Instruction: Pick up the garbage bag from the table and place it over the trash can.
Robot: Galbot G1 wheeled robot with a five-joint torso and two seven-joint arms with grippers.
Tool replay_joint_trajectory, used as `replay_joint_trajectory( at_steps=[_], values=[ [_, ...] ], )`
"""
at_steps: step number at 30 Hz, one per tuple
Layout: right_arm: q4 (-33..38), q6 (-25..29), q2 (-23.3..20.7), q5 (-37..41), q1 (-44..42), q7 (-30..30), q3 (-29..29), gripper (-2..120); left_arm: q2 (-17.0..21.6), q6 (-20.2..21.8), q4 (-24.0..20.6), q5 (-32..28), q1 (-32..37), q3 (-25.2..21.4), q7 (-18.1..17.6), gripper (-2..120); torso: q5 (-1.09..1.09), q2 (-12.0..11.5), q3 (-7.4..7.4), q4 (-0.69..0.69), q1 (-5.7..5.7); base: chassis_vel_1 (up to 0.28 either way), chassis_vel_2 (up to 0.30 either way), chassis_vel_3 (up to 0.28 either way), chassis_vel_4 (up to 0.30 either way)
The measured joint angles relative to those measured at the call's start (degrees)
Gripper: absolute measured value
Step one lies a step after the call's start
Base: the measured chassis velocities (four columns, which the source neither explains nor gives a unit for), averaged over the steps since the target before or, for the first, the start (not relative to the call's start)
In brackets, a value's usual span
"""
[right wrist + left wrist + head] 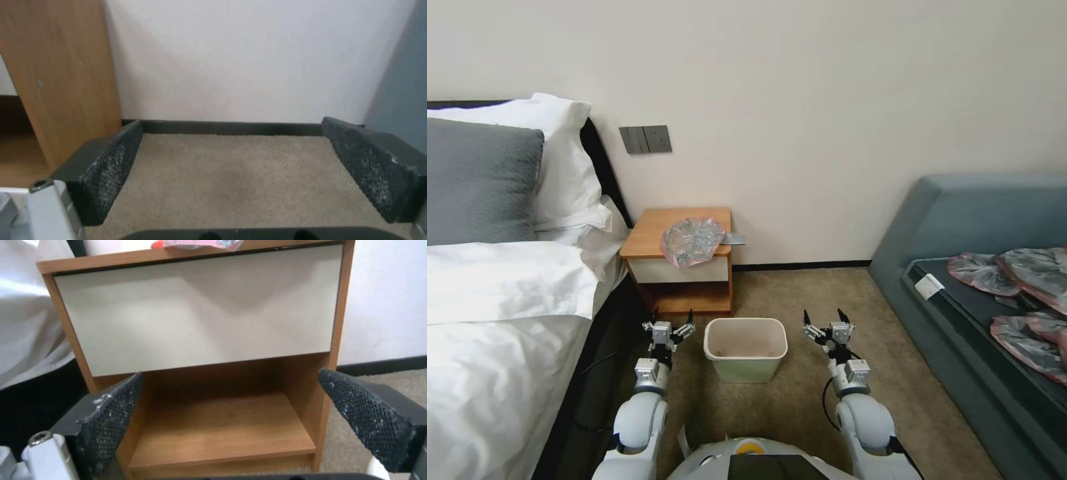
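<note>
The garbage bag [692, 241], crinkly grey plastic with a pinkish-red rim, lies crumpled on the table [654, 230], hanging slightly over its front edge; a sliver of the bag [195, 244] shows at the table [200, 306] top in the left wrist view. The trash can [746, 348] stands on the carpet in front of the table, unlined. My left gripper [671, 319] is open just left of the can, facing the table's low shelf. To the can's right, my right gripper [826, 317] is open over bare carpet. Both grippers [231, 406] [231, 166] hold nothing.
A bed [500, 293] with white sheets and pillows runs along the left, close to the left arm. A grey-blue sofa [980, 220] at the right carries several more crumpled bags [1014, 280]. A flat grey item [733, 239] pokes out from the table's right edge. The wall is close behind the table.
</note>
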Motion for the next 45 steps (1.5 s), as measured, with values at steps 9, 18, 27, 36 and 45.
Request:
replay_joint_trajectory(
  at_steps=[9, 18, 27, 36, 45],
  values=[
    [11.1, -2.4, 2.2, 0.6, -5.3, -1.3, 0.8, 100, 0.2, 1.2, -5.7, -1.5, 2.3, -1.3, 0.2, 100, -0.05, 0.0, 0.00, -0.02, 0.00, 0.000, 0.000, 0.000, 0.000],
    [26.0, -5.8, 5.1, 1.6, -12.5, -3.2, 1.8, 100, 0.9, 4.5, -18.8, -5.6, 7.6, -4.4, 1.1, 100, 0.00, 0.0, 0.00, -0.01, -0.01, 0.000, 0.000, 0.000, 0.000],
    [28.7, -8.6, 5.4, 5.1, -14.9, -3.0, 2.4, 100, 1.6, 8.1, -29.0, -9.5, 12.8, -7.5, 1.9, 100, -0.01, 0.0, 0.00, 0.00, 0.00, 0.000, 0.000, 0.000, 0.000],
    [28.4, -10.4, 3.9, 10.1, -14.0, -1.7, 2.6, 100, 2.0, 10.5, -29.1, -10.0, 13.4, -8.0, 0.8, 100, 0.00, 0.0, 0.00, -0.01, 0.00, 0.000, 0.000, 0.000, 0.000],
    [28.2, -13.1, 1.7, 18.0, -11.2, -0.9, 2.8, 100, 2.9, 10.5, -28.8, -10.7, 13.2, -8.0, 0.6, 100, 0.00, 0.0, 0.00, -0.01, 0.00, 0.000, 0.000, 0.000, 0.000]
  ],
)
